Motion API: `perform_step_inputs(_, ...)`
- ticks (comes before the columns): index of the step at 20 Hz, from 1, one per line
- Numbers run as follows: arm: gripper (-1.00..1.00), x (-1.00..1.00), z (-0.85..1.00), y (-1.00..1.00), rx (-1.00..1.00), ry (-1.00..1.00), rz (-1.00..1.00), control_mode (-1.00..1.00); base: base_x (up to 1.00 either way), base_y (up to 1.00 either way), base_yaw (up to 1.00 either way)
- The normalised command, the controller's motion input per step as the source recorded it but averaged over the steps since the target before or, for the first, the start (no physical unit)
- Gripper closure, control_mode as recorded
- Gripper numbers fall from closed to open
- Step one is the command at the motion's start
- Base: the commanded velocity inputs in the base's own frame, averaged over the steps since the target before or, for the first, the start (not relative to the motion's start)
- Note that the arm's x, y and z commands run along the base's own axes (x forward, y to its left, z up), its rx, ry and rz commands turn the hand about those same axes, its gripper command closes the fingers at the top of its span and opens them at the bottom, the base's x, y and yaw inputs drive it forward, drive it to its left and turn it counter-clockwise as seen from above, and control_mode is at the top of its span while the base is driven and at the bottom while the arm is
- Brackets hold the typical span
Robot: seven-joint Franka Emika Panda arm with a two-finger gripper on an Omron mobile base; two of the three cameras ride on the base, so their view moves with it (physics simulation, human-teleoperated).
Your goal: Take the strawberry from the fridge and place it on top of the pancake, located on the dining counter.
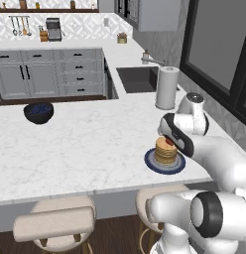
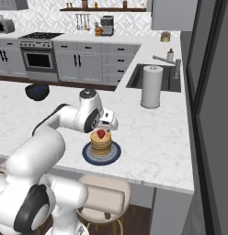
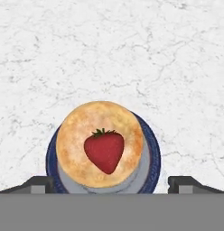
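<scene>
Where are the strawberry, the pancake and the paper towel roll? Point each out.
strawberry (image 3: 105,151), hand view, middle of its red body.
pancake (image 3: 71,135), hand view, bare golden top beside the berry.
paper towel roll (image 2: 151,87), right base view, middle of its white side.

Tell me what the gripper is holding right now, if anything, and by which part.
Nothing. The gripper is open above the pancake, and the strawberry lies free on top.

You get even, bright, shadowless rendered light; the white marble-veined counter slab (image 1: 85,144) shows no glare, though edges look slightly soft and pixelated throughout.
</scene>
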Motion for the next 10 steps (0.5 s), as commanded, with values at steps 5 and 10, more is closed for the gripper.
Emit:
perform_step_inputs(5, -1.00, -0.50, 0.52, -0.02, 0.00, -0.05, 0.00, -1.00, 0.00, 0.00, 0.00)
perform_step_inputs(10, -1.00, -0.66, 0.08, -0.03, 0.01, -0.18, 0.00, -1.00, 0.00, 0.00, 0.00)
